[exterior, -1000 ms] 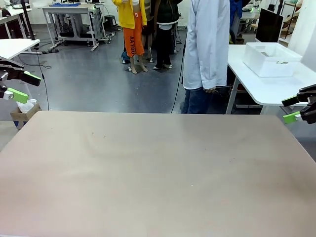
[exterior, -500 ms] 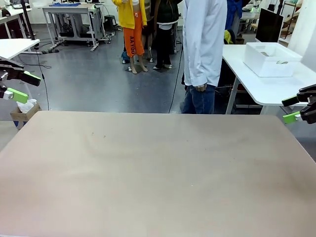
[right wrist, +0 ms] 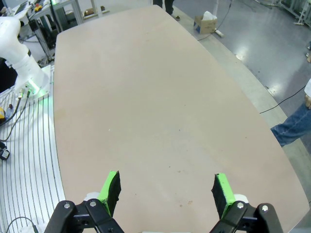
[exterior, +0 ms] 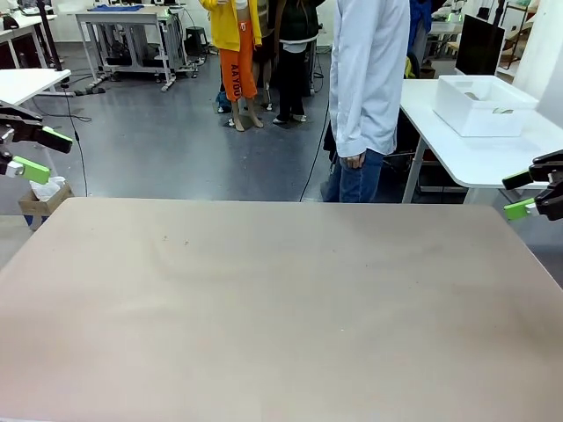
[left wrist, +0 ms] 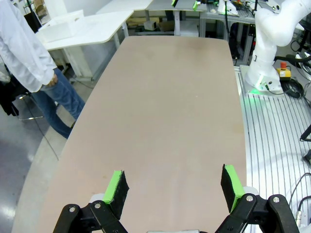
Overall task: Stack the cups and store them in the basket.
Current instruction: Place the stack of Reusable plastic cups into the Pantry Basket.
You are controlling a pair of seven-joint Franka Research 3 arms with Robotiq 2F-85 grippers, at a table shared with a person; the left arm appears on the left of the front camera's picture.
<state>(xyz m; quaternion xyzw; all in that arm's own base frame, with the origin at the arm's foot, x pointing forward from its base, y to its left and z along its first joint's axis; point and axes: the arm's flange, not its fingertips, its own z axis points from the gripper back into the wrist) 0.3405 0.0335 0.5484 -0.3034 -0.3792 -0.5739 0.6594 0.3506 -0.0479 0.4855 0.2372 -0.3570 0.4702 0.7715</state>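
Frame edges crop left hand (exterior: 35, 154) and right hand (exterior: 521, 194).

- left gripper (left wrist: 174, 188) at bottom edge, jaws spread wide, nothing between them, black pads (left wrist: 114, 186) facing each other
- hangs over near end of table (left wrist: 165, 111), bare beige top running away to the far end
- person (left wrist: 29, 63) in white coat and jeans standing off table's left edge, hand hanging down
- white arm base (left wrist: 271, 43) beyond the right edge, near far corner, green glow at its foot
- white bin (left wrist: 60, 26) on a separate white table, top left
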